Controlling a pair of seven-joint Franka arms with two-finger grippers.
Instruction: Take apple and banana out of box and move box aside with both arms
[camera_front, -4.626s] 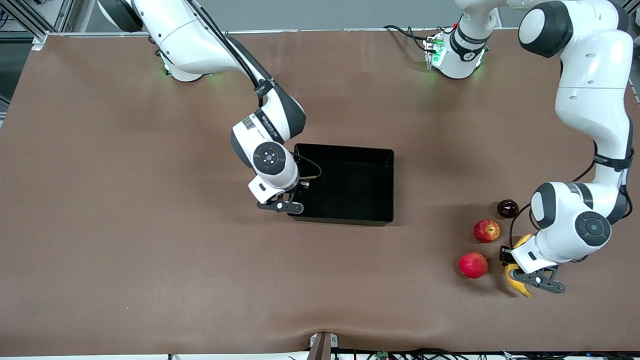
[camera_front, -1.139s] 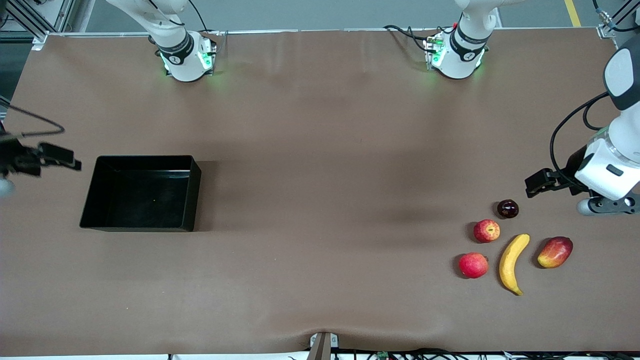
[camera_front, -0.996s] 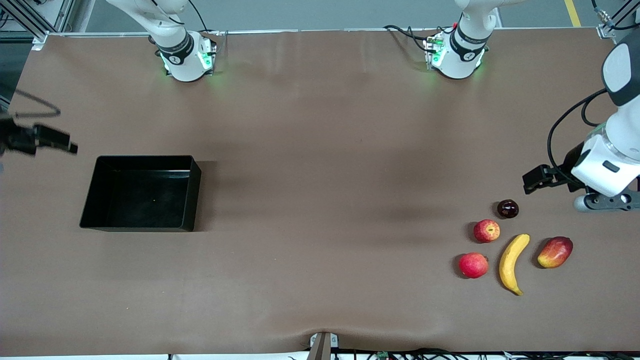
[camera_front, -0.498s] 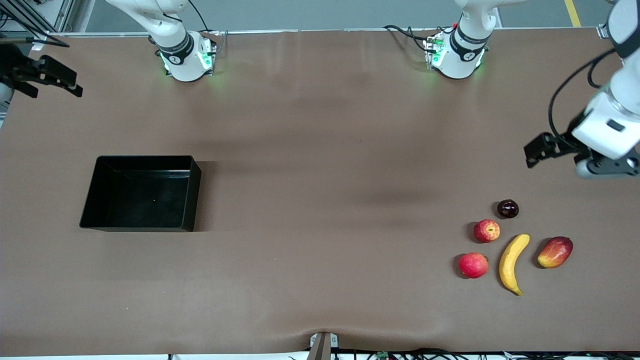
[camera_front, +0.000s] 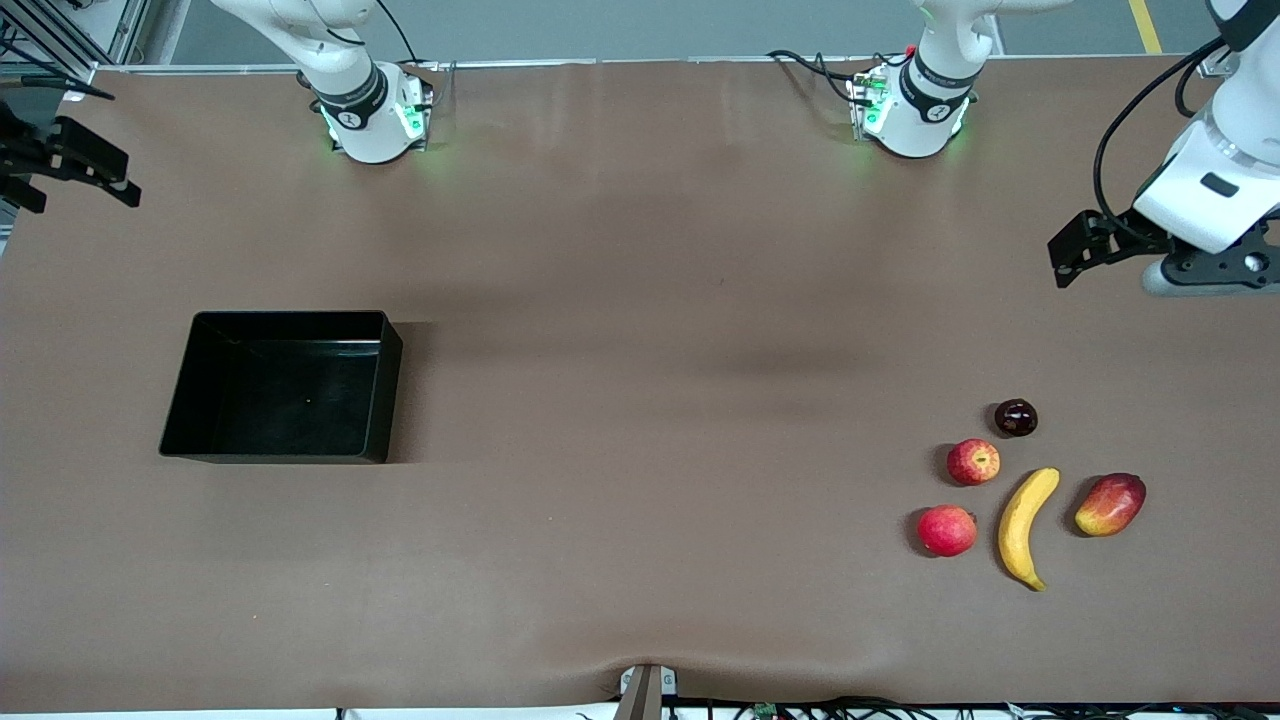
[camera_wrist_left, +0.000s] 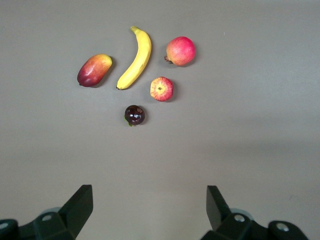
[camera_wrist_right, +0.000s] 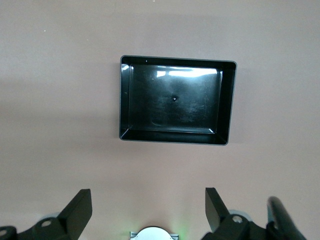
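The black box (camera_front: 285, 390) stands open and empty toward the right arm's end of the table; it also shows in the right wrist view (camera_wrist_right: 175, 137). The banana (camera_front: 1025, 525) lies toward the left arm's end, beside the streaked apple (camera_front: 973, 461). Both show in the left wrist view, the banana (camera_wrist_left: 135, 60) and the apple (camera_wrist_left: 161, 88). My left gripper (camera_front: 1205, 272) is open and empty, high over the bare table, apart from the fruits; it also shows in its wrist view (camera_wrist_left: 150, 200). My right gripper (camera_wrist_right: 148, 200) is open and empty, high over the table edge, clear of the box.
A pomegranate, a red-yellow mango (camera_front: 1110, 504) and a small dark round fruit (camera_front: 1015, 417) lie around the banana. The arm bases (camera_front: 370, 115) (camera_front: 912, 110) stand along the table edge farthest from the front camera.
The box went from mid-table to the right arm's end, and the right gripper let it go. The left gripper left the banana. Over the last second only the left gripper drew back toward the bases.
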